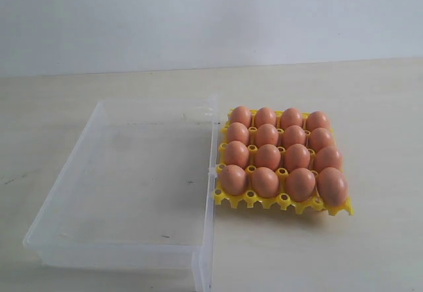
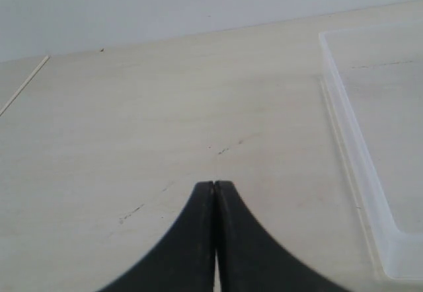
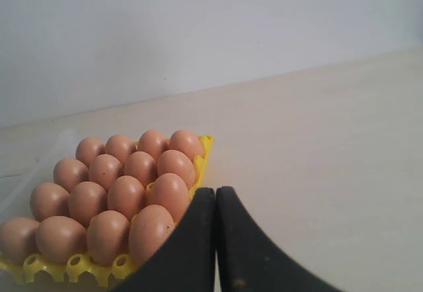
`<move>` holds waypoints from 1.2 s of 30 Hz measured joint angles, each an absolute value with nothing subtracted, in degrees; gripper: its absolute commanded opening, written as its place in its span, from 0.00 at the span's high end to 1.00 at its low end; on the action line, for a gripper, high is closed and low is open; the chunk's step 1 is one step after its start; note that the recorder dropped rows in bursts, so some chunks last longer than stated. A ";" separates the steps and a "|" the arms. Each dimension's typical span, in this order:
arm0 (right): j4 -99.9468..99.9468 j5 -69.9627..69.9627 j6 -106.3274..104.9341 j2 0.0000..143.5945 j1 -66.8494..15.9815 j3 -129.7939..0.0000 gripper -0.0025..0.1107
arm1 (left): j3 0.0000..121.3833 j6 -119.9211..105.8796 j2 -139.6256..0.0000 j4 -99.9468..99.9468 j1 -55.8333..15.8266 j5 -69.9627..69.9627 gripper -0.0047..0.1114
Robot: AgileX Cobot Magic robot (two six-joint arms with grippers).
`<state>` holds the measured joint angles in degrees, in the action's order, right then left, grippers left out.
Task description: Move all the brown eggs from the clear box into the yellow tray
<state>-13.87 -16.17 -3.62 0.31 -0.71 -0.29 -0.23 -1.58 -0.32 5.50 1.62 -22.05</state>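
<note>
Orange-brown, sixteen brown eggs fill every cup of the yellow tray, which sits just beside the clear box, at its three o'clock. That box looks empty, though glare may hide a little. The left gripper and right gripper have their jaws pressed together, holding nothing. The task seems done, so the arms are best held clear of the tray.

clear box: open from above | yellow tray: all cups blocked by brown eggs
</note>
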 measured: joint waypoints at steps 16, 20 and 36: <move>-11.91 -16.28 0.00 0.31 -0.71 -0.29 0.98 | -0.23 -1.58 -0.32 5.50 1.62 -22.05 0.96; -11.81 -16.28 0.66 0.31 -0.71 -0.29 0.98 | -0.23 -1.58 -0.32 5.50 1.62 -22.05 0.96; -11.83 -16.28 3.71 0.31 -0.71 -0.29 0.98 | -0.23 -1.58 -0.32 5.50 1.62 -22.05 0.96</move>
<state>-11.83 -16.28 3.71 0.31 -0.71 -0.29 -0.23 -1.58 -0.32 5.50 1.62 -22.05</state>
